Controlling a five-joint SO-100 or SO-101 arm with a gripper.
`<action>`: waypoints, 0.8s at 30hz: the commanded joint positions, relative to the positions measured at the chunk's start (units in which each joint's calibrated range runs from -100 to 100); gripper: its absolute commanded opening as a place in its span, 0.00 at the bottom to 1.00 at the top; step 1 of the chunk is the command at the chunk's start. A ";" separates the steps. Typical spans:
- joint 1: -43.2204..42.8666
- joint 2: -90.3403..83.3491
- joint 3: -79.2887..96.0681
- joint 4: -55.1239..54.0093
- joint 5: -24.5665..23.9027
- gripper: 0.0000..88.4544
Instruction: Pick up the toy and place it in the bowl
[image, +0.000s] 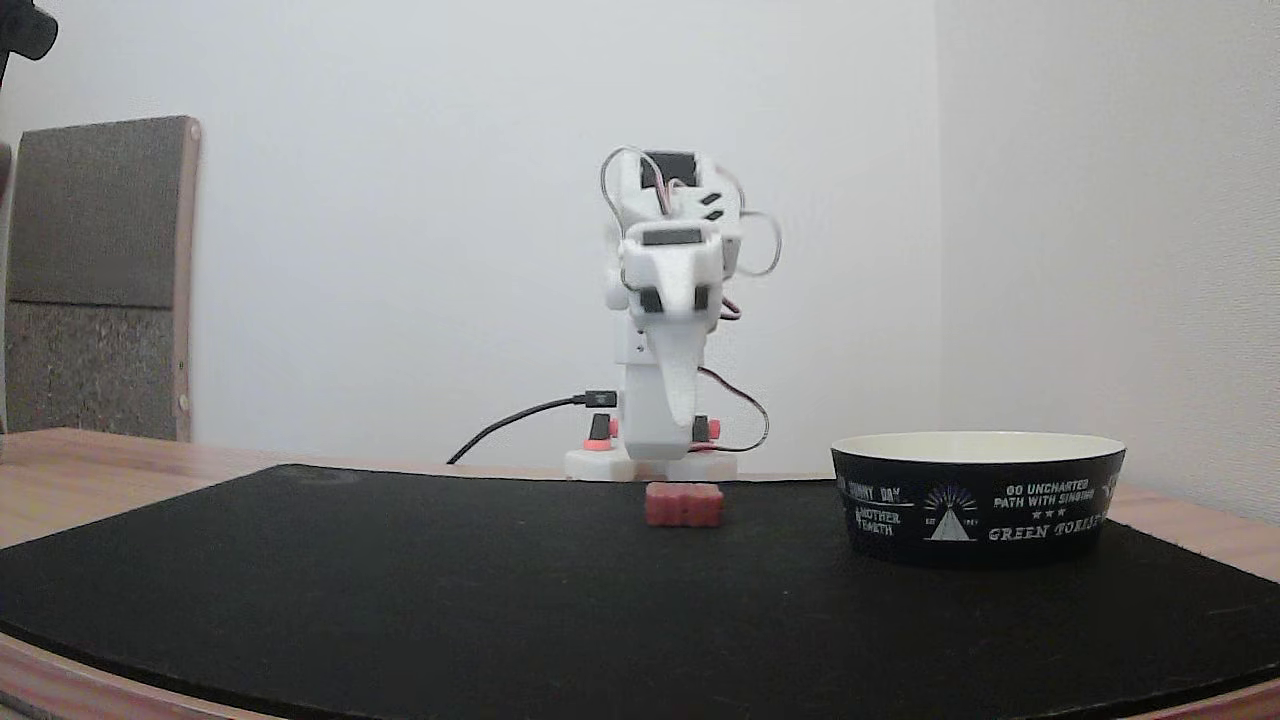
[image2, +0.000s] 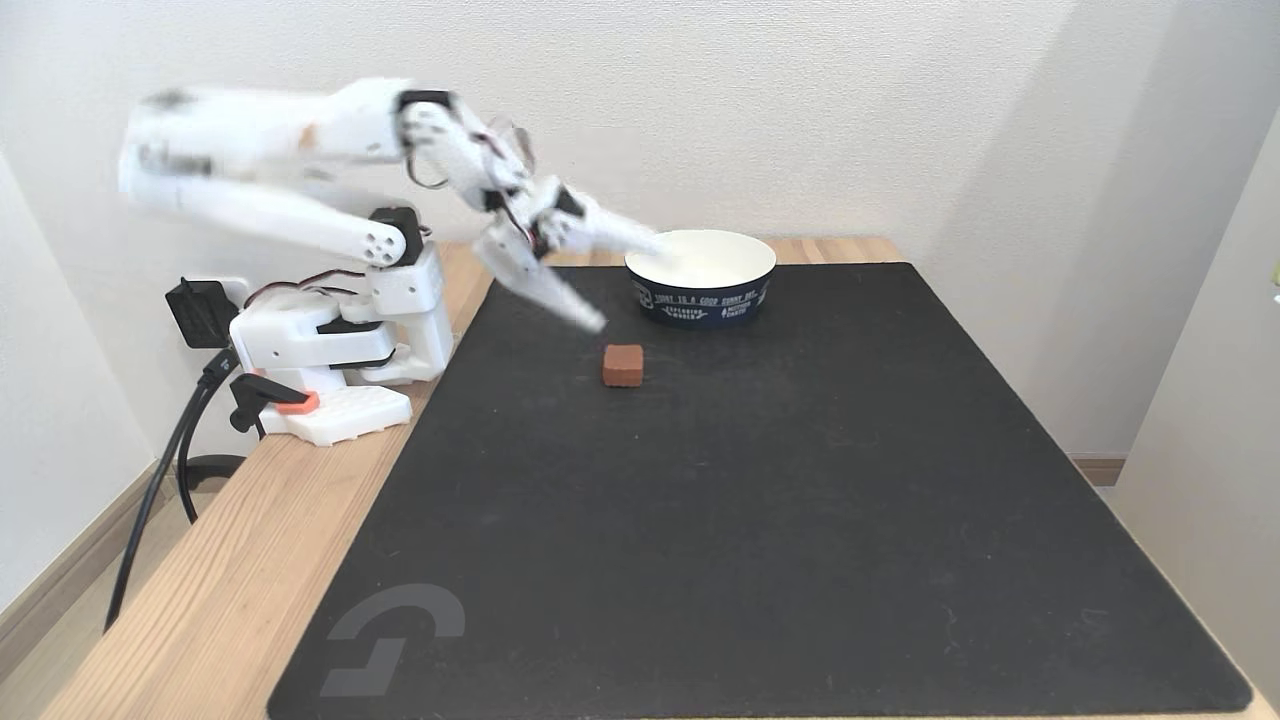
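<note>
While blurred with motion across the upper left of a fixed view, reaches out from the base at centre left toward the frame's middle: arm (image2: 300, 190) stretched, pincer (image2: 630, 285) spread wide, one finger (image2: 545, 285) slanting down over the black mat (image2: 760, 520), the other finger (image2: 625, 235) pointing at the bowl's near rim. Holds nothing. Judged as the approach step, grasp not yet made.

Just right of and below the lower fingertip, a little apart from it: toy (image2: 623, 365), dull red, flat on the mat, clear of the pincer. Seen also at centre of the low fixed view (image: 684, 504), directly in front of the arm's base.

Further right, upper centre: bowl (image2: 700, 275), cream inside, nothing in it, standing near the toy but not touching; sits at lower right in the low fixed view (image: 978, 500).

Next, probably: lower and straddle the toy with both fingers, close, lift, then swing a short way to the bowl. Calls for slowing down first; cannot tell from the blur how well aligned.
</note>
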 joint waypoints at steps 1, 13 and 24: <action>-0.45 15.97 -12.59 5.20 -0.41 0.45; -0.87 31.81 -24.04 9.10 -2.86 0.45; -1.95 46.57 -31.61 9.10 -4.58 0.45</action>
